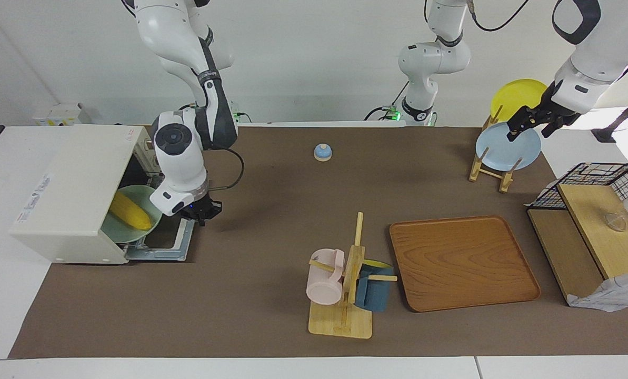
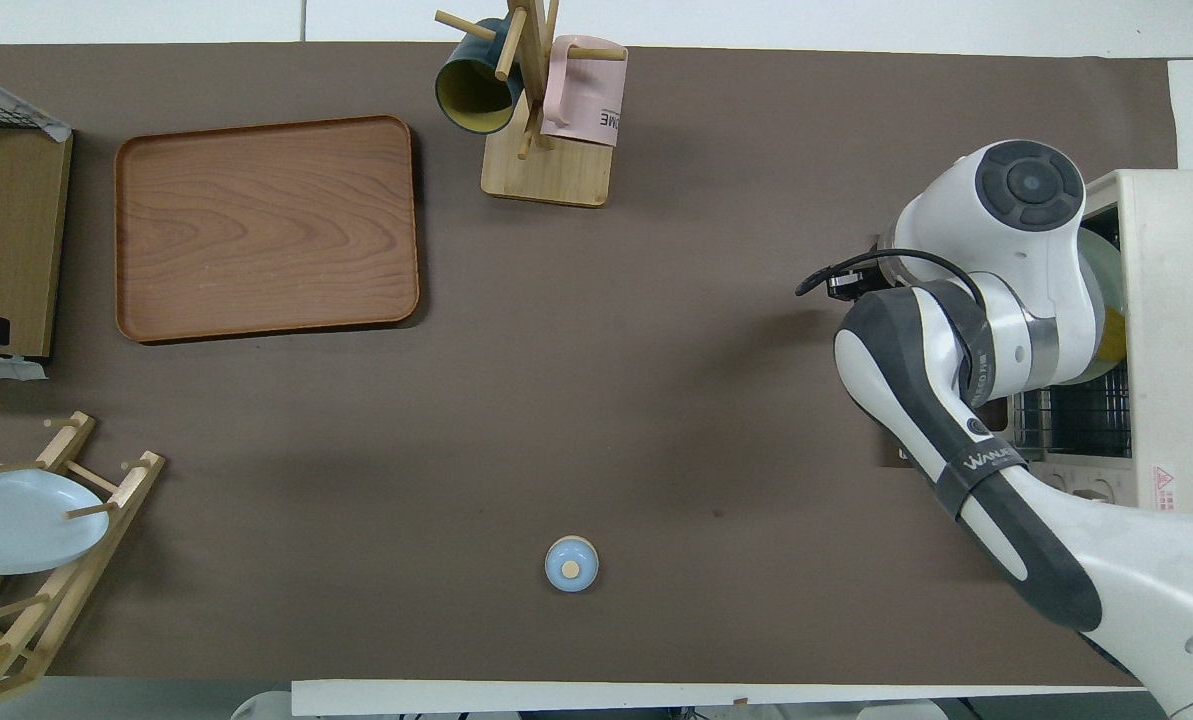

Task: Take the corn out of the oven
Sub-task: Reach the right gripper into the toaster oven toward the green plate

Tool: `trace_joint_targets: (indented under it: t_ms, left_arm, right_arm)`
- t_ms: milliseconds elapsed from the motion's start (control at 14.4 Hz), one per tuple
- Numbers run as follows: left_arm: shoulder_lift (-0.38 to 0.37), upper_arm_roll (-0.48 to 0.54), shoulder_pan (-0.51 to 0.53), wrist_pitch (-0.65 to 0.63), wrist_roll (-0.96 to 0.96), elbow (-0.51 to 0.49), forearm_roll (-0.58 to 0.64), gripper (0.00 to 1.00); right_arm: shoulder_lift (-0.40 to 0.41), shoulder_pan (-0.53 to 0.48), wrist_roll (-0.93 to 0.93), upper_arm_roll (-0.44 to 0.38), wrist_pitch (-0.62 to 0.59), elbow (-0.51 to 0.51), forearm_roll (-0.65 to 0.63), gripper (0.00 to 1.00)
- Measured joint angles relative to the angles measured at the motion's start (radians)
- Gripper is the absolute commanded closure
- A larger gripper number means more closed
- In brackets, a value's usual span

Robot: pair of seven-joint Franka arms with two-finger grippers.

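Corn [image 1: 129,211]: one bright yellow cob, at the left of the facing view. Its long axis ran on a diagonal from upper left to lower right of that frame, with the lower-right end toward the oven's open mouth. It lay on a pale green plate [image 1: 150,197].

Pale green plate: sat in the mouth of the oven [image 1: 77,184], its rim reaching out over the lowered door [image 1: 169,245].

Oven: cream-white box at the left of the facing view and the right edge of the overhead view, door dropped flat onto the counter [image 1: 271,205]. In the overhead view my forearm covered most of the opening; only a sliver of plate and a little yellow showed there.

My right end effector [image 1: 204,211]: hung over the open door, just beside the plate's rim. Its fingers were nearly shut; I could not tell whether they touched the plate.

My left end effector [image 1: 527,122]: waited at the upper right of the facing view, over the dish rack [image 1: 490,168]. Its fingers were fully open.

Dish rack: held a light blue plate [image 1: 506,150] and a yellow plate [image 1: 516,95], both on edge.

Wooden tray [image 1: 461,263]: lower right of centre, nothing on it.

Mug tree [image 1: 345,295]: carried a pink mug [image 1: 324,276] and a dark blue mug [image 1: 372,292].
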Motion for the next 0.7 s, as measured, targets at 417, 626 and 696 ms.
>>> trace_joint_targets:
  t_ms: [417,626,696]
  left_arm:
    - [0.0,0.0,0.0,0.0,0.0,0.0,0.0,0.0]
    - [0.0,0.0,0.0,0.0,0.0,0.0,0.0,0.0]
    - [0.0,0.0,0.0,0.0,0.0,0.0,0.0,0.0]
  right_arm:
    - [-0.066,-0.105,-0.036,-0.018,-0.198,0.063,-0.018,0.32]
    - [-0.068,-0.146,-0.062,-0.019,-0.197,0.015,-0.025,0.38]
    - [-0.07,-0.144,-0.062,-0.018,-0.19,0.0,-0.028,0.38]
